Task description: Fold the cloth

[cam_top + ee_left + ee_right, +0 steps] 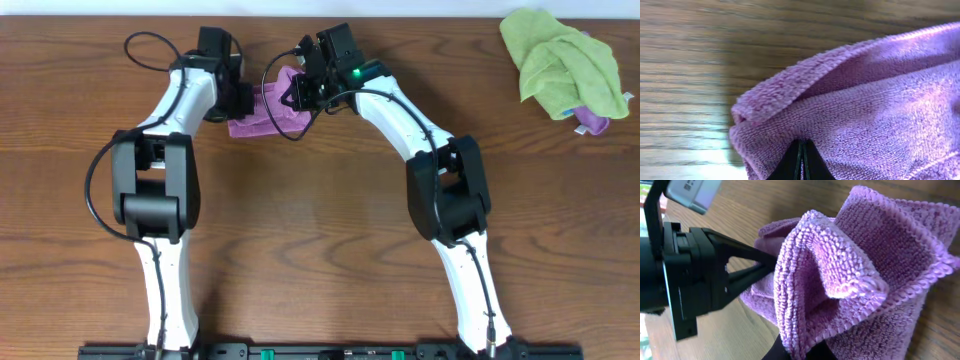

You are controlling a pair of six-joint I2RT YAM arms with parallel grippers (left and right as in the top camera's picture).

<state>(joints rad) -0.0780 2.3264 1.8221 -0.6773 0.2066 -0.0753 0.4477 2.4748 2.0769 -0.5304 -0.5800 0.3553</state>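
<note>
Dark brown wooden table (pixel 320 250), lots of grain, with the two white-and-black arms (pixel 160 190) reaching from the near edge toward the far side. The purple cloth (pixel 262 118) sits up at the back of the table, a bit left of centre, squeezed right between the two wrists. It's not flat at all, more of a scrunched bundle, and from above most of it shows between the grippers.

Left gripper (pixel 801 162): jaws pressed together with basically no gap, tips just over the cloth. Its own camera shows a folded lip of fabric lifted just above the tips and bare wood off to the left. From the other wrist's camera, its black fingers come in from the left as a point and reach the side of the bundle.

Right gripper (pixel 800 352): also clamped tight, pinching the cloth from below in its own view. The fabric fans up out of the tips in a few loose folds, with the stitched hem showing on the right.

Off in the far right corner, well apart from all this, there's a crumpled lime-green cloth (pixel 555 60) with a bit of purple poking out beneath it. Can't tell what that purple bit is.
</note>
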